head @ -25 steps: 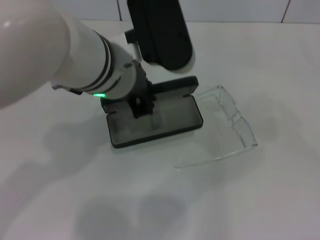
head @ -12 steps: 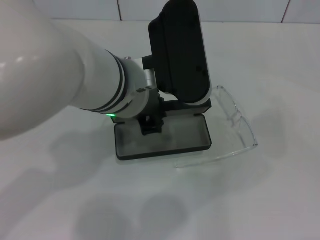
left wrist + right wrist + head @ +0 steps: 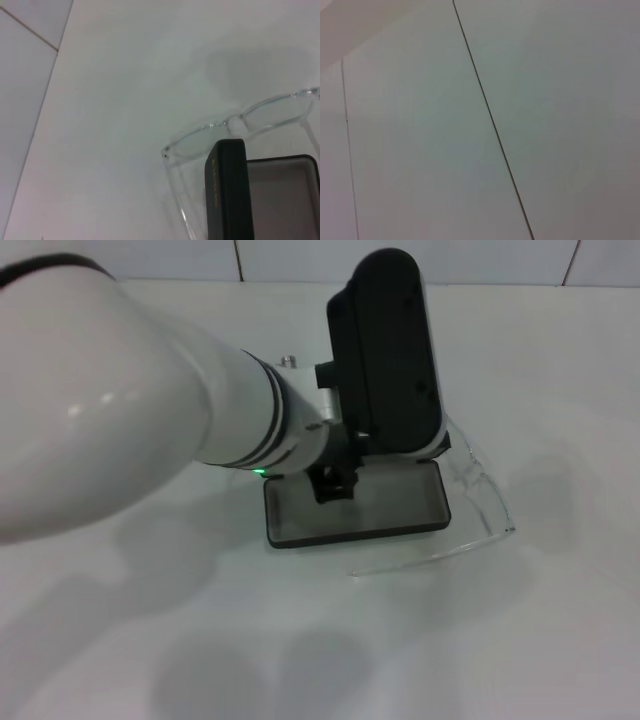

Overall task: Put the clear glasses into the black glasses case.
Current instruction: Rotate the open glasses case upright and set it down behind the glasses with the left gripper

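Note:
The black glasses case [image 3: 352, 537] is held open above the table's middle, grey lining up. My left gripper [image 3: 333, 485] reaches down from the left onto the case's back rim and appears shut on it. The arm's black wrist housing [image 3: 385, 350] hides the lid in the head view. The clear glasses [image 3: 487, 498] lie on the table just right of the case, with one clear arm running along the case's front edge. In the left wrist view the case [image 3: 226, 190] shows edge-on with the clear glasses [image 3: 260, 114] right behind it. My right gripper is out of view.
The table [image 3: 540, 640] is plain white with tile seams along its far edge. My left arm's big white forearm [image 3: 110, 430] covers the left side of the head view. The right wrist view shows only a pale tiled surface [image 3: 545, 100].
My left gripper has moved to the right and the open case has gone with it, from right up against the glasses to further over them. The glasses have stayed in place.

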Controlling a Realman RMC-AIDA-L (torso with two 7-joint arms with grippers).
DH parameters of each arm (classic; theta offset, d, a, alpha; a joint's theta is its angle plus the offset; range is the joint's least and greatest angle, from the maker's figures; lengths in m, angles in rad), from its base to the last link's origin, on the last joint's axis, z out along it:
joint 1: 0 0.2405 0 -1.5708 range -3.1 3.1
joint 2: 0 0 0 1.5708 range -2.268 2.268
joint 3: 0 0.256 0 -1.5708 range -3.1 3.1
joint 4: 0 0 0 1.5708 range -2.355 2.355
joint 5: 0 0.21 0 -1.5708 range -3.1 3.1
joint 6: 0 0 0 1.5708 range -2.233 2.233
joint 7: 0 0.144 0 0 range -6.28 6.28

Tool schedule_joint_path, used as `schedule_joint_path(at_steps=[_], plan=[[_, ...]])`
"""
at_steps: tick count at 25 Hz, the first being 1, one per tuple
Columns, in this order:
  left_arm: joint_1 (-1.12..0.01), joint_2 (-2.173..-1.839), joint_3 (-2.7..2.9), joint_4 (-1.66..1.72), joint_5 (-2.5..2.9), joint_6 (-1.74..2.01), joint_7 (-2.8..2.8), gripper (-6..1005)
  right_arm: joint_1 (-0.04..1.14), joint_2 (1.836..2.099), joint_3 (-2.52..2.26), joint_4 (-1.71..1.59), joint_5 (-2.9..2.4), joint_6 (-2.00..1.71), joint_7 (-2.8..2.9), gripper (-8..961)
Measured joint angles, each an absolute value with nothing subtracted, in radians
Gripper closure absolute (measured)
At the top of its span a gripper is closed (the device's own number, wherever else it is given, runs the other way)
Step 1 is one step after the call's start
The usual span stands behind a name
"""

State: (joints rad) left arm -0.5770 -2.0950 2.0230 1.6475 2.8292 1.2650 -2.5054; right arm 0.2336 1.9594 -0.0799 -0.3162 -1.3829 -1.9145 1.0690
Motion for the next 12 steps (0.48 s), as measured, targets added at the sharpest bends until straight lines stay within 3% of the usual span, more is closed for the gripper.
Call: schedule_joint_path(at_steps=[12], plan=[[-0.622,-2.100,2.050,1.531,2.784,1.153,-2.496,768,0.232,1.960,-0.080,-0.310,-1.404,-1.910,1.068,84]])
